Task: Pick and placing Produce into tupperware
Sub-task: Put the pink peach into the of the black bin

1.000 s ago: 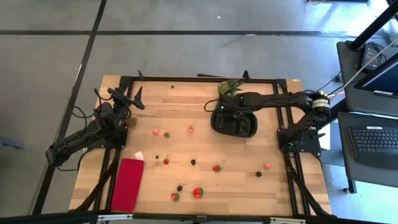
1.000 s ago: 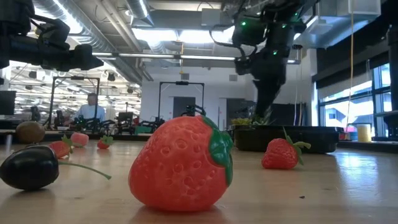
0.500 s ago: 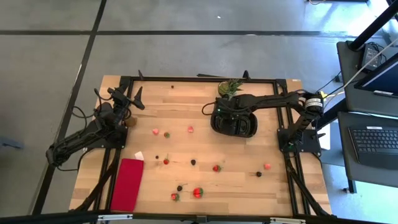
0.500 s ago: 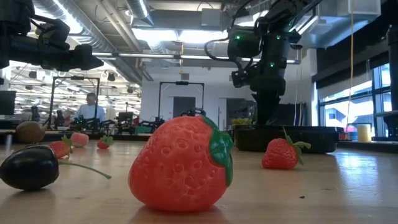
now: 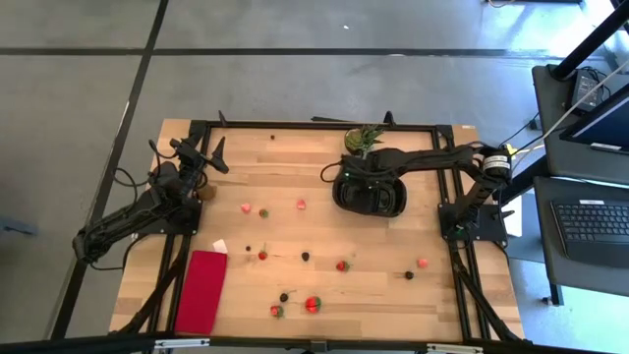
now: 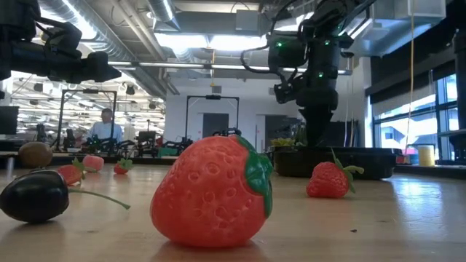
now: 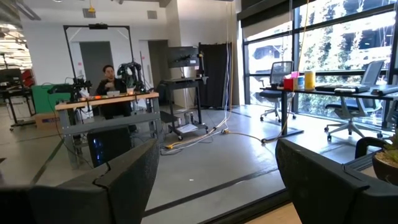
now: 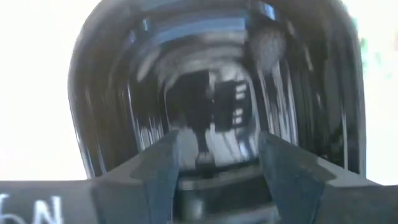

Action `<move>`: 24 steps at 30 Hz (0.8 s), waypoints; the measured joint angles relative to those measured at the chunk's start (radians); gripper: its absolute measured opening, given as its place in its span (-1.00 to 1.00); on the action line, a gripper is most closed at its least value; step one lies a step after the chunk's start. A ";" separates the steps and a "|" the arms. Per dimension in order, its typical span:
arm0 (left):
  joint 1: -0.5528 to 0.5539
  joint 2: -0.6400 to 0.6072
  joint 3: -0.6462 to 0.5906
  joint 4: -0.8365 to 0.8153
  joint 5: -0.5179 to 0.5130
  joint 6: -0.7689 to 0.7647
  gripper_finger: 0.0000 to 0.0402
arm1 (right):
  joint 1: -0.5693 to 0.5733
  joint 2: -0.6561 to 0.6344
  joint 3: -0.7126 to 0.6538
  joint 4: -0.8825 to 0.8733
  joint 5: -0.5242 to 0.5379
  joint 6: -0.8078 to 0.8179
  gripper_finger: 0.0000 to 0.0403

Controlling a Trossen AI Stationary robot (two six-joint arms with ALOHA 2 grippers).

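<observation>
Produce pieces, about fourteen on the table; one tupperware under right hand, fingers parted, empty.

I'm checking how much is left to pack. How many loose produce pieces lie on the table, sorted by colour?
Seen from the high view:
Red pieces: 5
Pink pieces: 3
Dark berries: 5
Brown piece: 1
Total: 14
</observation>
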 joint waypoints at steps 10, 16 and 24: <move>0.000 0.000 0.000 -0.003 0.000 0.000 0.57 | 0.159 -0.290 -0.083 -0.270 -0.002 0.394 0.17; 0.000 0.000 0.000 -0.003 0.000 0.000 0.57 | 0.357 -0.507 -0.234 -0.279 -0.029 0.823 0.17; 0.000 0.000 0.000 -0.002 0.000 0.000 0.57 | 0.606 -0.583 -0.430 -0.173 -0.201 1.227 0.17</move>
